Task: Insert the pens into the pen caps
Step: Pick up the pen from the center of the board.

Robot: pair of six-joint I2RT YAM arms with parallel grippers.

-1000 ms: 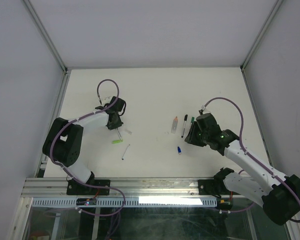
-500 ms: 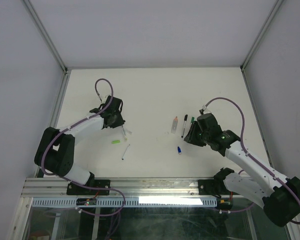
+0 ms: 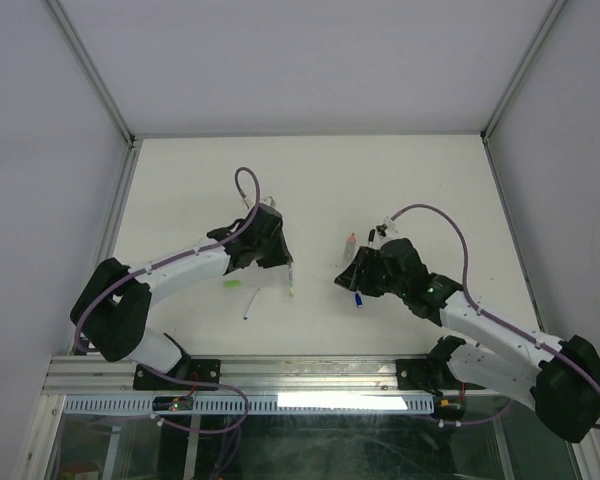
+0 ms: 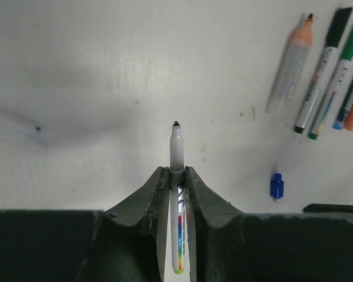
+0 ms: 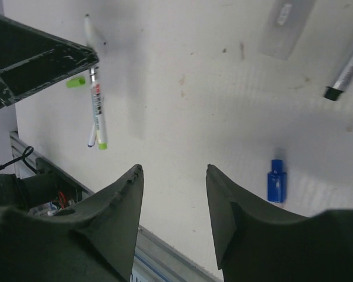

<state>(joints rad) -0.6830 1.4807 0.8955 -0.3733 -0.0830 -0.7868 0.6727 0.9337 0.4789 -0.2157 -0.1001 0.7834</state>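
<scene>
My left gripper (image 4: 176,171) is shut on a white-barrelled pen (image 4: 176,150) with a bare dark tip and a green end, held above the table; in the top view this gripper (image 3: 283,262) and its pen (image 3: 290,281) are left of centre. My right gripper (image 5: 174,168) is open and empty above the table, with a blue cap (image 5: 276,181) lying just to its right. The held pen (image 5: 97,114) also shows in the right wrist view. The blue cap (image 3: 358,299) lies under the right gripper (image 3: 346,278). A green cap (image 3: 231,284) lies to the left.
Several capped pens (image 4: 320,70) lie side by side at the far right of the left wrist view, one of them orange-tipped (image 4: 291,64); the right arm hides most of them from above. A loose pen (image 3: 251,303) lies near the front edge. A metal rail (image 3: 280,370) borders the table's near side.
My left gripper has swung right toward the table's middle, carrying the pen. My right gripper has moved left toward the centre, over the blue cap.
</scene>
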